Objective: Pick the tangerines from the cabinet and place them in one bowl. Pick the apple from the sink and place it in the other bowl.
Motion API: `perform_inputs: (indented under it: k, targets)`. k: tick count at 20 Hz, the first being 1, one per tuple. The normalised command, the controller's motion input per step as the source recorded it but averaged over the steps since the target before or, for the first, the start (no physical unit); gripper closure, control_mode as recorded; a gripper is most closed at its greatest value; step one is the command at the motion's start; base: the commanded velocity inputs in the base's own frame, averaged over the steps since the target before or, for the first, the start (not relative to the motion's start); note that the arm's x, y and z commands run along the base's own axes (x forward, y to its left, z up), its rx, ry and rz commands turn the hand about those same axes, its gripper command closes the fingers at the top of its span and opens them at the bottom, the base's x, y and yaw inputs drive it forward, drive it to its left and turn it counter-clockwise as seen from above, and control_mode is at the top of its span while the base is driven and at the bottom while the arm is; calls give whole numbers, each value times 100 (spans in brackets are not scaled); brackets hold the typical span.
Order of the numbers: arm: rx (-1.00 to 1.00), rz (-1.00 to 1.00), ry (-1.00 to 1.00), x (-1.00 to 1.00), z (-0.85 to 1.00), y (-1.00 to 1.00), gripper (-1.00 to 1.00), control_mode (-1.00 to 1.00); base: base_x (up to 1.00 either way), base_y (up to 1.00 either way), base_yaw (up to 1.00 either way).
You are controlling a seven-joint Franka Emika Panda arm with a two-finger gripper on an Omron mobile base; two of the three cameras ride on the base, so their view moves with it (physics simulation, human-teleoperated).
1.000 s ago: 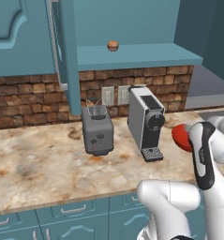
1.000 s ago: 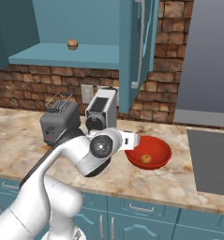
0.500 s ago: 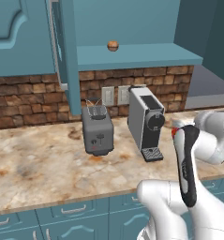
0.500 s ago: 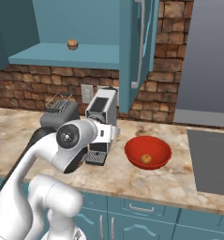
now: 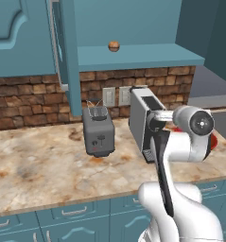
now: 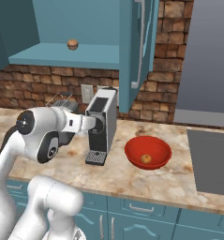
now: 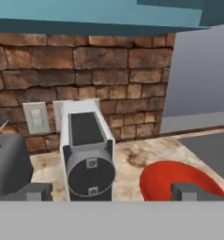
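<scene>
In the left base view you see 1 small brownish tangerine with a paler top (image 5: 114,46) sitting on the flat teal shelf of the open teal-blue wall cabinet (image 5: 133,56), set back from the shelf's front edge; I judge that as the fruit you have yet to fetch. Below it, on the mottled beige stone counter (image 5: 43,165), stand a boxy dark grey toaster (image 5: 99,130) and a tall silver-and-black coffee machine (image 5: 143,117), both hard-edged and matte. In the right base view the rounded glossy red bowl (image 6: 147,152) rests on the counter just beside the coffee machine, with 1 plain orange tangerine (image 6: 145,159) lying inside it, so 1 of the 2 looks delivered. The arm's white wrist points toward the machine here, and the gripper itself is hard to make out. In the hand view the gripper (image 7: 112,191) shows its 2 dark finger tips spread to their widest with nothing between them, the coffee machine and the red bowl's rim ahead, beneath the shelf's underside and the rough brick backsplash (image 7: 85,61).
</scene>
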Motion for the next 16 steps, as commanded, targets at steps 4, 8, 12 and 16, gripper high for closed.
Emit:
perform_inputs:
  k: [4,8,12,16]
  targets:
    - [0,-8,10,15,66,37,-100,-100,0,0,0]
    - [0,0,14,11,70,18,-100,-100,0,0,0]
    - [0,0,11,22,62,9,-100,-100,0,0,0]
    - [1,0,1,0,64,10,-100,-100,0,0,0]
